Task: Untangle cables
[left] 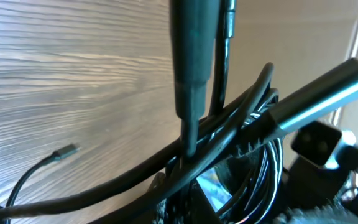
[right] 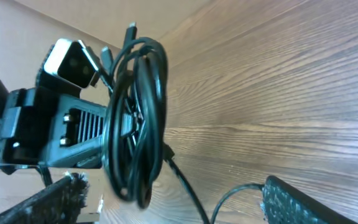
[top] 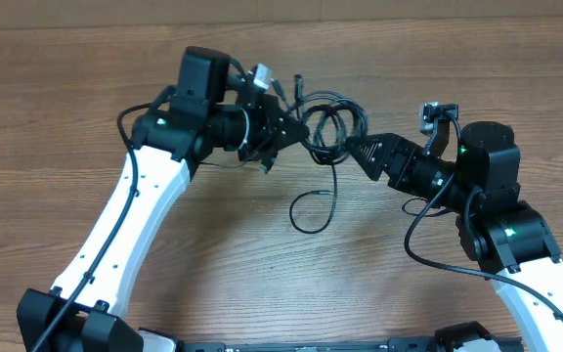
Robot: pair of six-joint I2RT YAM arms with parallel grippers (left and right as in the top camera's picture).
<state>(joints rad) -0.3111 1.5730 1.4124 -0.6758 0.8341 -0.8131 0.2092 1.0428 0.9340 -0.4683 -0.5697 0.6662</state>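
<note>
**Desk:** What is your left hand doing?

**Me:** My left gripper (top: 304, 137) is pressed tight on the cables (top: 332, 119), pinching the coiled bundle at its left edge. From the right wrist camera I see the loops (right: 138, 112) bunched together in front of that gripper, several turns lying side by side.

**Desk:** And the right?

**Me:** My right gripper (top: 353, 149) is spread wide. Its fingers (right: 303, 202) sit at opposite edges of its own view with nothing pinched between them. From overhead its tip is just beside the right side of the bundle. I can't say whether it touches a strand.

**Desk:** Anything loose?

**Me:** One strand (top: 306, 210) drops out of the bundle and curls in an open loop above the wooden table (top: 66, 98). It ends in a small plug (top: 332, 193) with a metallic tip. The left wrist view is too close and blurred for me to sort out which strand crosses which.
</note>
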